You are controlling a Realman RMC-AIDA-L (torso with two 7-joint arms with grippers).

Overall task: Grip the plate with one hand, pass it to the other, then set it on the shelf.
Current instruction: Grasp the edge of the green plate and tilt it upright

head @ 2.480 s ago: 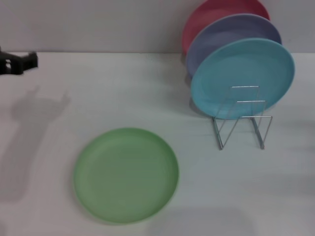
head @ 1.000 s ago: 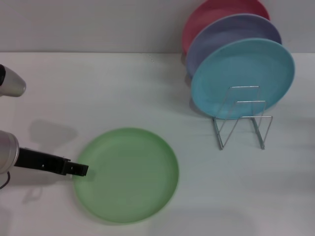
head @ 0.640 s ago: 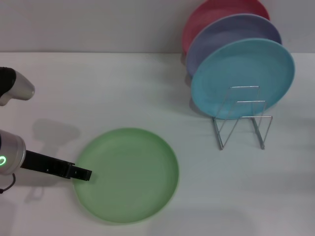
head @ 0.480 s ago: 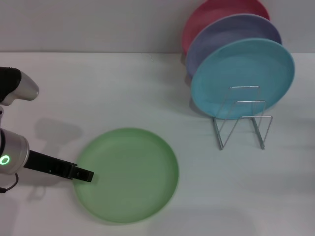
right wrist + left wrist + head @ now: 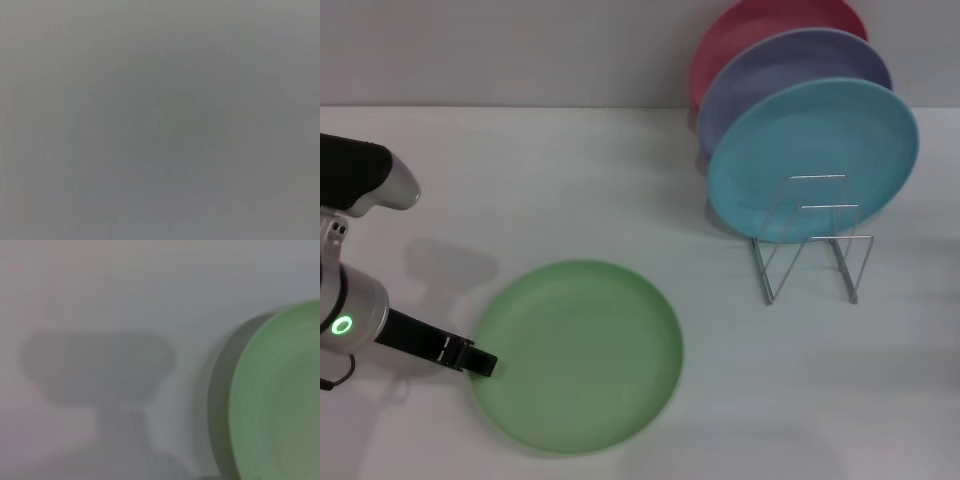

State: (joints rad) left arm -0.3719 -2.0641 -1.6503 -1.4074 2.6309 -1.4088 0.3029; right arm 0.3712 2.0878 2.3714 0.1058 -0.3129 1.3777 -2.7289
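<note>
Plate: we see the green plate (image 5: pixel 577 356) lying flat on the white surface (image 5: pixel 570 180), to the left of and nearer to us than the rack (image 5: pixel 812 240), well apart from it.
Plate, left wrist view: only one curved edge of the plate (image 5: pixel 280 400) shows, cut off by the frame, with a dark shadow along its rim.
Left arm: the left arm (image 5: pixel 350 310), silver-grey with a green ring, comes in from the left edge, on the side of the plate away from the rack; most of the arm is cut off by the frame.
Left gripper: the left gripper (image 5: pixel 480 364) is a slim black bar whose tip lies at the plate's left rim.
Jaws: we cannot tell how far they are parted, nor whether they have hold of the rim; the tip is too small and dark to read, and the left wrist view does not show them.
Rack: thin silver wire loops stand upright at the right of the surface; the front slots are bare wire.
Other plates: a blue plate (image 5: pixel 813 160) leans upright in the rack, a lavender plate (image 5: pixel 790 70) behind it and a red plate (image 5: pixel 750 30) behind that, each partly hidden by the one in front.
Right arm: we do not find it in the head view.
Right wrist view: a flat grey field, nothing we can make out.
</note>
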